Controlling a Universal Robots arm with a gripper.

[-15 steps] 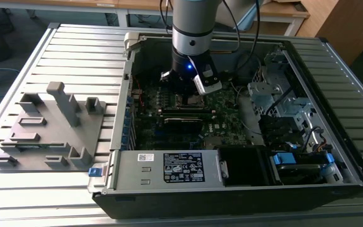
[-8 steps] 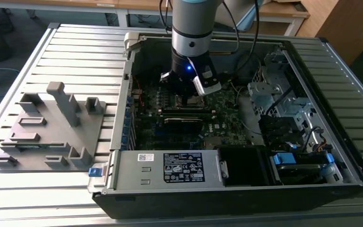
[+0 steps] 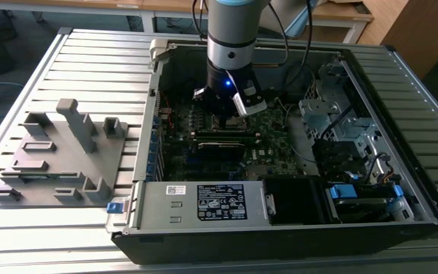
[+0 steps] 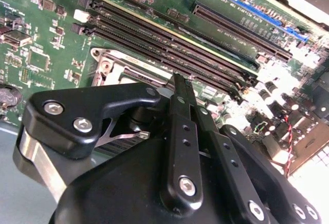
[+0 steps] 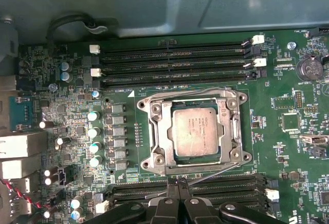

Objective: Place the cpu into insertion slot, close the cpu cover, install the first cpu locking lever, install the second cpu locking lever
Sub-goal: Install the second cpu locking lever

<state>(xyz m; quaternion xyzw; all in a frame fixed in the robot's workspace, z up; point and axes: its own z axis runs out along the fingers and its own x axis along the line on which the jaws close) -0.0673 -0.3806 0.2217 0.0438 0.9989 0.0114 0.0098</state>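
Robotics lab: slatted metal workbench, opened computer case, wooden desks.

An open computer case lies on a slatted table, with a fixture block beside it toward the exterior view's left. Inside the case lies the motherboard, and the arm reaches down into it — the gripper low over the board. In the first wrist view the cpu sits in the insertion slot, the cpu cover framing it, with 2 thin levers along opposite edges. Memory slots run in rows on 2 sides of the socket — the gripper just beside 1 bank.
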